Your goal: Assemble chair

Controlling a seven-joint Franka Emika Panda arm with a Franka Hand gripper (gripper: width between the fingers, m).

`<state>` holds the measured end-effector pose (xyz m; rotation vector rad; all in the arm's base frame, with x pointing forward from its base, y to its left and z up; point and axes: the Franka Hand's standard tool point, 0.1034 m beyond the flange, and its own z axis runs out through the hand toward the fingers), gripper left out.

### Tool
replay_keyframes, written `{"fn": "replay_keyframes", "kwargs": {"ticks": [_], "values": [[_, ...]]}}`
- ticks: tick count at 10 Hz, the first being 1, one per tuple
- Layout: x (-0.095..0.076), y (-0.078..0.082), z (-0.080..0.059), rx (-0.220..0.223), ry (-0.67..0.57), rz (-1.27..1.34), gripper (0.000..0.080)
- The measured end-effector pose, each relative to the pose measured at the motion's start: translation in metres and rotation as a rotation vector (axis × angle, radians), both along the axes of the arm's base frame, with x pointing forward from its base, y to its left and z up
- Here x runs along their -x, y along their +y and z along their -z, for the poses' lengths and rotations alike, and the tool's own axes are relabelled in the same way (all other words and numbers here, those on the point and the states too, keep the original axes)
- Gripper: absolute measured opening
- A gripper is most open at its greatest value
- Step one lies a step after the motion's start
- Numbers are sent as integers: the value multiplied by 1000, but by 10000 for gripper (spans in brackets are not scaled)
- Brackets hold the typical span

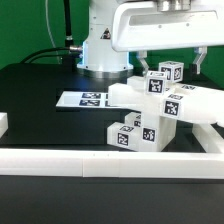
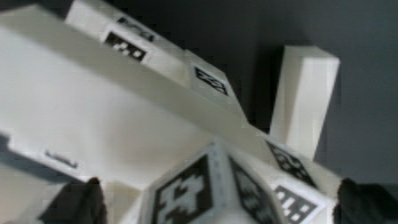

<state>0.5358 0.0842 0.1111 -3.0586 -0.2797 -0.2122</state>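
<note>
The chair (image 1: 150,118) is a blocky white stack of tagged pieces standing right of the middle on the black table. A small tagged block (image 1: 170,74) tops it. My gripper (image 1: 171,65) hangs over that block, open, one finger on each side and a gap at both. In the wrist view the same block (image 2: 231,190) sits between the dark fingertips (image 2: 80,200) of the gripper (image 2: 222,205), touching neither. Beyond it lie a wide white panel (image 2: 107,110) and a narrow white bar (image 2: 306,95).
The marker board (image 1: 85,99) lies flat on the exterior view's left of the chair. A long white border rail (image 1: 100,165) runs along the table's front, with a short stub (image 1: 3,125) at the left edge. The arm's base (image 1: 100,45) stands behind.
</note>
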Motion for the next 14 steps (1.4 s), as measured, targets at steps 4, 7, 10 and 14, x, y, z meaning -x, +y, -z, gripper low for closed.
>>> {"fn": "replay_keyframes", "kwargs": {"ticks": [4,7,10,14], "values": [[-2,-1,-1,65,-22,-311,637],[-1,-2,-1,65,-21,-308,269],[-1,-1,0,57,-18,-254,266],[-2,2,0,-31,-16,215,266]]}}
